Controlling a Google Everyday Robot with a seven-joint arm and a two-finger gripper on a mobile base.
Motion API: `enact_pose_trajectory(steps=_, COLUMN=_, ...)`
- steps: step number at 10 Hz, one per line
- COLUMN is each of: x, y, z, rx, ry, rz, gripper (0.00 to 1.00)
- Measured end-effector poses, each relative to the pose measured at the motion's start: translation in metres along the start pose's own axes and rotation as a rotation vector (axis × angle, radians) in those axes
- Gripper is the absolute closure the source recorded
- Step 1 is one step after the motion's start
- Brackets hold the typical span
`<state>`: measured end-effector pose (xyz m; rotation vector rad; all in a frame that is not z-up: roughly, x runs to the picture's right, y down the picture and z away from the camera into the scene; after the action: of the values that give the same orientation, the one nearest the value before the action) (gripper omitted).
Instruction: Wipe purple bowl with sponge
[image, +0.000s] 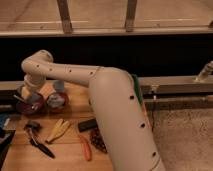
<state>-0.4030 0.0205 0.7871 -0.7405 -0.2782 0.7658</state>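
The purple bowl (26, 106) sits at the left end of the wooden table, dark inside. My gripper (29, 95) reaches down from the bent white arm and hangs over this bowl. A small pale blue-grey and yellowish patch at the gripper's tip, over the bowl, looks like the sponge (33, 100). The arm hides part of the bowl's back rim. The reddish bowl (57, 101) with a pale inside stands just right of the purple bowl.
A black block (87, 124) lies mid-table. Yellow bananas, a black-handled tool (38, 139) and an orange-red carrot (85, 148) lie in front. A dark cluster (98, 141) sits by my arm. A dark object (4, 142) is at the table's left edge.
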Motion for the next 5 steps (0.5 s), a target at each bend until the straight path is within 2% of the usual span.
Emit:
enact_pose_trajectory(steps=2, x=0.002, y=0.001, z=0.019, rx=-0.024, ry=0.028, rz=-0.004, gripper=1.00)
enact_pose_trajectory(steps=4, x=0.000, y=0.002, z=0.055, rx=-0.056, ry=0.073, rz=-0.022, gripper=1.00)
enact_pose_trajectory(steps=5, x=-0.002, y=0.004, z=0.065, rx=-0.069, ry=0.087, rz=-0.028, gripper=1.00)
